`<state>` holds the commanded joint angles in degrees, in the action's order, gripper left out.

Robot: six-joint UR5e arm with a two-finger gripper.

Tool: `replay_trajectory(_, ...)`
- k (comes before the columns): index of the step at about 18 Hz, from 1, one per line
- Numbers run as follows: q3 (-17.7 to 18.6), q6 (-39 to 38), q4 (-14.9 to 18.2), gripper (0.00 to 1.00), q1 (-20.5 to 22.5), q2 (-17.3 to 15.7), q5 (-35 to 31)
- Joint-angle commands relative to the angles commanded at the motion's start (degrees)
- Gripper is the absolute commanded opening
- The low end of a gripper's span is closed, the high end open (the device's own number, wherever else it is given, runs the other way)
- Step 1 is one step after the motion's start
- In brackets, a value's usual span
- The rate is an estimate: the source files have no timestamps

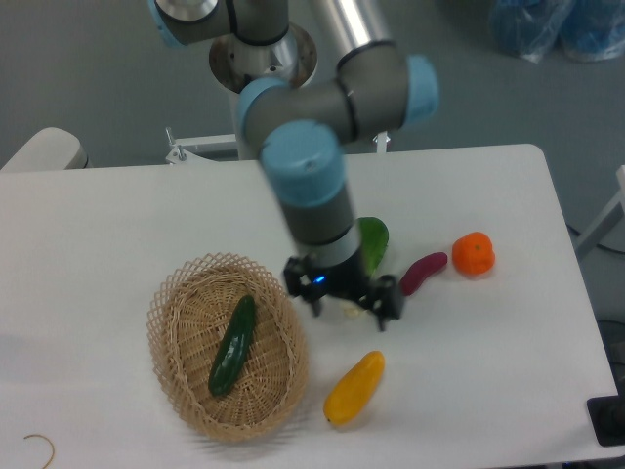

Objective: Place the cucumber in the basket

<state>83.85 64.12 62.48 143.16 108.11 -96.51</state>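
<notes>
The dark green cucumber (232, 346) lies lengthwise inside the oval wicker basket (171, 293), which stands at the front left of the table. My gripper (350, 311) hangs just right of the basket's rim, above the table, with its two fingers spread apart and nothing between them. It is apart from the cucumber.
A yellow squash (354, 388) lies just below the gripper. A leafy green bok choy (375, 242) is partly hidden behind the wrist. A small purple vegetable (423, 274) and an orange fruit (474, 254) lie to the right. The table's front edge is near the basket.
</notes>
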Motion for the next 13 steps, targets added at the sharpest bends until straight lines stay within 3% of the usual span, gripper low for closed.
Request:
replay_trajectory(7, 0.26, 23.31, 2.3, 1.0, 9.67, -2.29, 5.17)
replay_trajectory(13, 0.44, 27.02, 2.21, 1.0, 12.32, -2.73, 8.18)
